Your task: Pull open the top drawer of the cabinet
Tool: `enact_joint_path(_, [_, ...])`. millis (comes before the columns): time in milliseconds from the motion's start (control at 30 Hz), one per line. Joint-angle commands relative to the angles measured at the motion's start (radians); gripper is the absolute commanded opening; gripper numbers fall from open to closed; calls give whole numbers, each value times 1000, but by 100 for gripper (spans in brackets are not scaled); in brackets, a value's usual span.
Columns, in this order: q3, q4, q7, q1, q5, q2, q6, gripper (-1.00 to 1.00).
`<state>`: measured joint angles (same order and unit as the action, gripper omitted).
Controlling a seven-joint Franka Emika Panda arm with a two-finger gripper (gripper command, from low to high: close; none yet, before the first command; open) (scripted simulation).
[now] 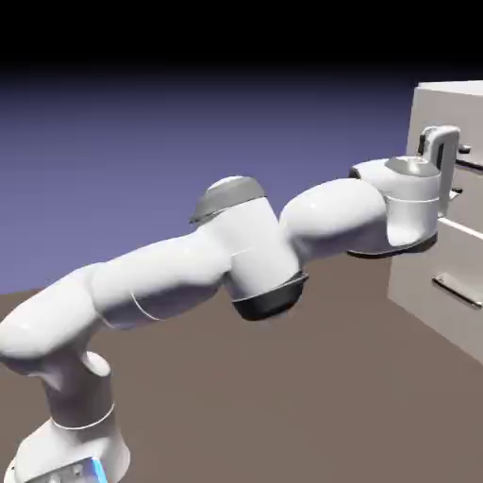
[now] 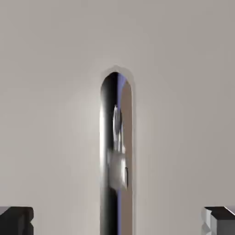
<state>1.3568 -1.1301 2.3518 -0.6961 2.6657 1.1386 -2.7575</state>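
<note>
The pale grey-white cabinet (image 1: pixel 451 102) stands at the exterior view's right edge. My gripper (image 1: pixel 449 193) is pressed up close to the top drawer (image 1: pixel 472 203), with the wrist hiding most of that front and its handle. In the hand view the top drawer's flat front (image 2: pixel 50 92) fills the picture. Its shiny bar handle (image 2: pixel 116 151) runs up the middle, reflecting the hand. The gripper (image 2: pixel 117 222) is open: the dark fingertips (image 2: pixel 16 220) sit far apart at the bottom corners, one on each side of the bar, not touching it.
Below my hand is the lower drawer front (image 1: pixel 436 316) with its own bar handle (image 1: pixel 458 291). The brown table (image 1: pixel 283 406) stretches under the arm. My elbow and forearm (image 1: pixel 245 255) span the middle of the exterior view.
</note>
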Motion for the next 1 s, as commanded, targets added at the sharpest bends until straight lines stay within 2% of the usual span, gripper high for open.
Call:
enact_joint_path(0, [3, 36, 28, 21, -10, 16, -11, 0])
enact_joint_path(300, [31, 328, 254, 189, -94, 147, -96, 0])
enact_joint_path(333, [31, 328, 254, 189, -94, 147, -96, -100])
enact_joint_path(967, [141, -324, -31, -213, 75, 6, 141, -100])
